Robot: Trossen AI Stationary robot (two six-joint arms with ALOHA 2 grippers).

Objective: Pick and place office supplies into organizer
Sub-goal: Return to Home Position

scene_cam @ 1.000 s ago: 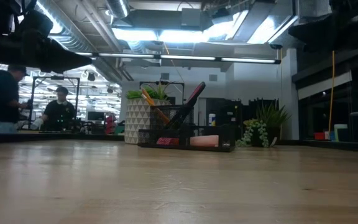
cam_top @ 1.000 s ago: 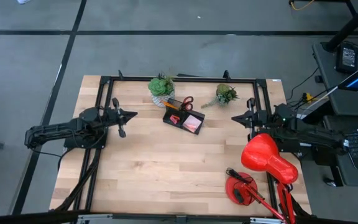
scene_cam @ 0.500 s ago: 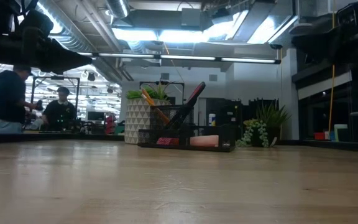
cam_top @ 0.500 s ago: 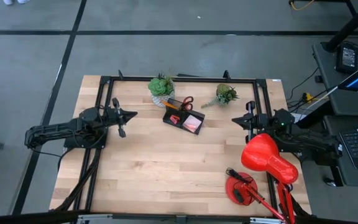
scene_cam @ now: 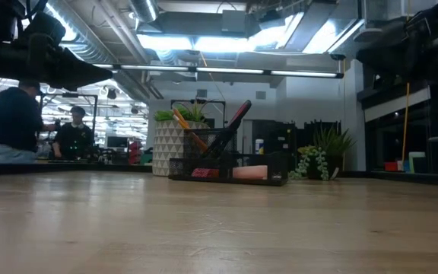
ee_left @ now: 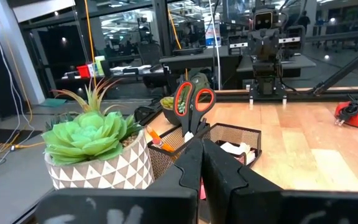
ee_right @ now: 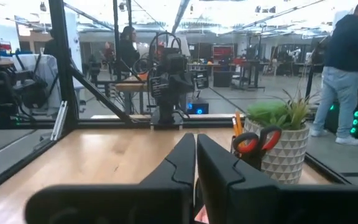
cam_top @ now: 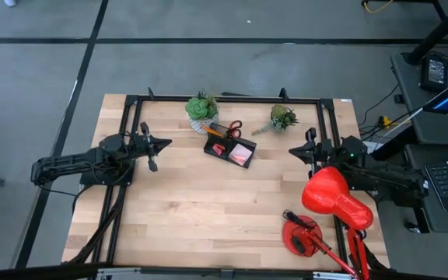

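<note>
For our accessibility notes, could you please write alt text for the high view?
A black organizer near the top edge of the wooden table holds red-handled scissors and a pink sticky-note pad, between two potted plants. The left gripper and right gripper, both shut, sit at opposite table sides; a red desk lamp stands lower right.

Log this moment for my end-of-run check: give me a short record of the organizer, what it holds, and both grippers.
organizer: black, far middle of table, beside potted plant
back compartment: red-handled scissors, pencil
front tray: pink sticky-note pad
left gripper: shut, empty, near left edge
right gripper: shut, empty, near right edge
loose supplies on table: none seen
</note>
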